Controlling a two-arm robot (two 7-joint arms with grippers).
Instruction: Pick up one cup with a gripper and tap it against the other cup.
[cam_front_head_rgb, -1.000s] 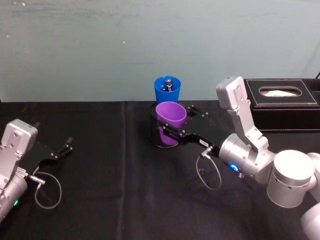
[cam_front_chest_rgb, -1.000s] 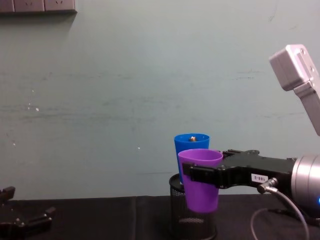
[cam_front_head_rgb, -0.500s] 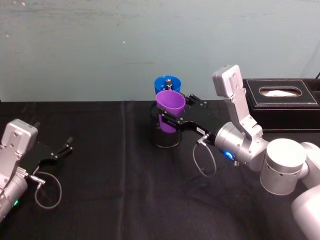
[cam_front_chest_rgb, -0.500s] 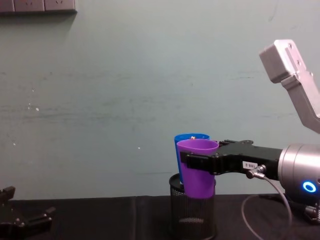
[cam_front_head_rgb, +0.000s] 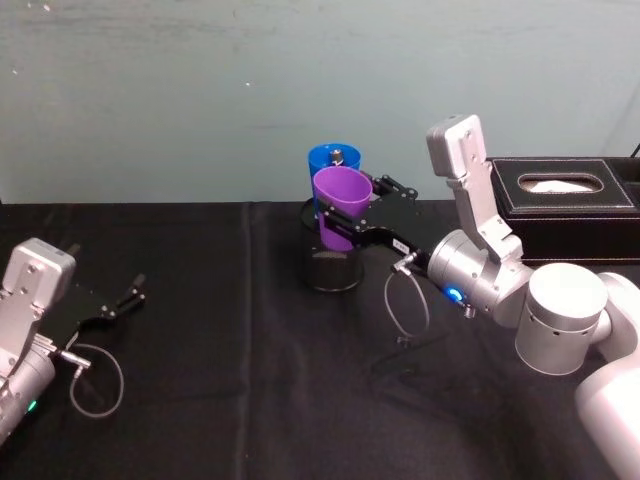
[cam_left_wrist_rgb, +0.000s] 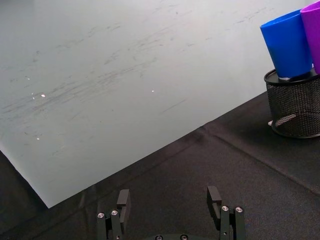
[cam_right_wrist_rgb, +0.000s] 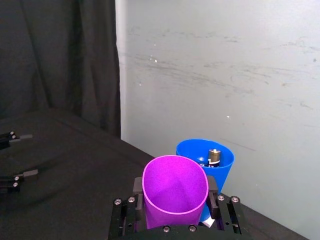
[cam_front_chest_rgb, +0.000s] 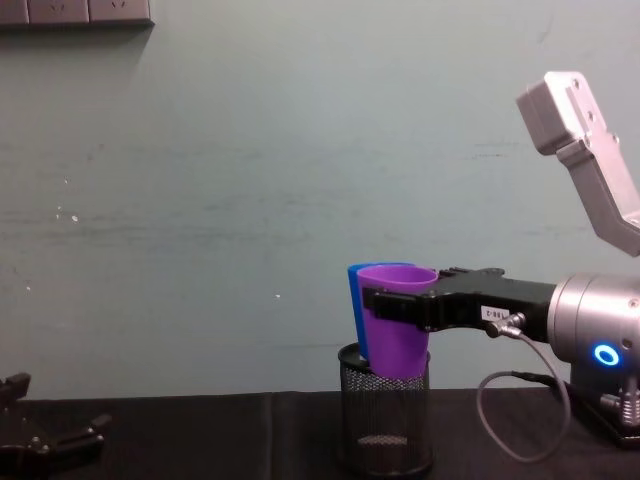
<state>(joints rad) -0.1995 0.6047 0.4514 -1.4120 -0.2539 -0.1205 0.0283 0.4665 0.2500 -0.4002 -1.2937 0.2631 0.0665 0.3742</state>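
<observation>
While the chest view lays the purple cup (cam_front_chest_rgb: 397, 335) flat across the blue cup (cam_front_chest_rgb: 354, 305) and hides any gap, the right wrist view looks down into both. There the purple rim sits close at the blue cup's lower left, and a small metal-topped object (cam_right_wrist_rgb: 214, 155) stands inside the blue one. Whether the two walls touch cannot be told.

The right gripper (cam_front_head_rgb: 350, 215) is clamped on the purple cup just under its rim and holds it upright at the table's (cam_front_head_rgb: 250, 350) 12 o'clock. The cup's base is about level with the rim of the black mesh pen holder (cam_front_chest_rgb: 385, 425); whether it dips inside is hard to make out.

The left wrist view shows the blue cup's base resting on top of that holder and cuts the purple cup off at its edge. The left gripper (cam_left_wrist_rgb: 169, 200) rests at 8 o'clock, fingers apart.
</observation>
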